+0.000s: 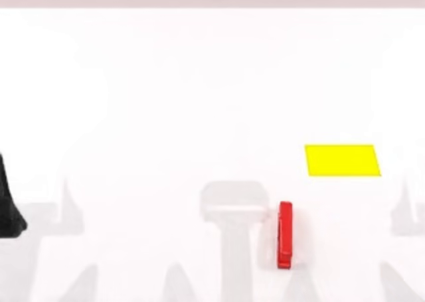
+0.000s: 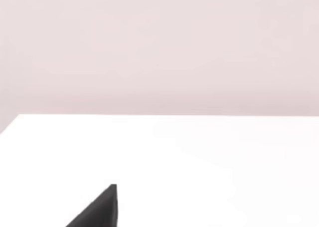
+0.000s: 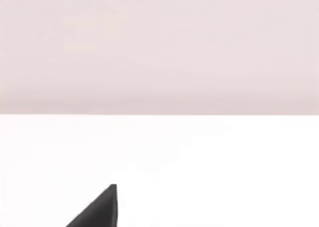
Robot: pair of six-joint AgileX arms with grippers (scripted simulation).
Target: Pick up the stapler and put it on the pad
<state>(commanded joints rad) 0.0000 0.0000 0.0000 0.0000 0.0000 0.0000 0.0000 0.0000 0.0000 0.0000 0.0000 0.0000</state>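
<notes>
Left pincer: only a dark part of the left arm (image 1: 9,202) shows at the table's left edge in the top view; I cannot tell how the pincer stands.
Left wrist view: one black finger tip (image 2: 102,209) juts into the frame above bare white table (image 2: 199,167), with a pale wall behind; nothing sits between the finger and the table's far edge.
Right pincer: not seen in the top view; the right wrist view shows one black finger tip (image 3: 102,209) over bare table, so I cannot tell whether it is wide or narrow.
Both arms: parked at the sides, well apart from the task's things and holding nothing that can be seen.
Stapler: the red stapler (image 1: 285,234) lies flat on the table, right of centre and near the front edge in the top view, its long axis running front to back.
Pad: the yellow pad (image 1: 342,160) lies flat on the table, farther back and to the right of the stapler.
Stapler and pad: near each other but apart, not touching; the stapler is not on the pad.
Table: white, with faint grey shadows across the front, one just left of the stapler.
</notes>
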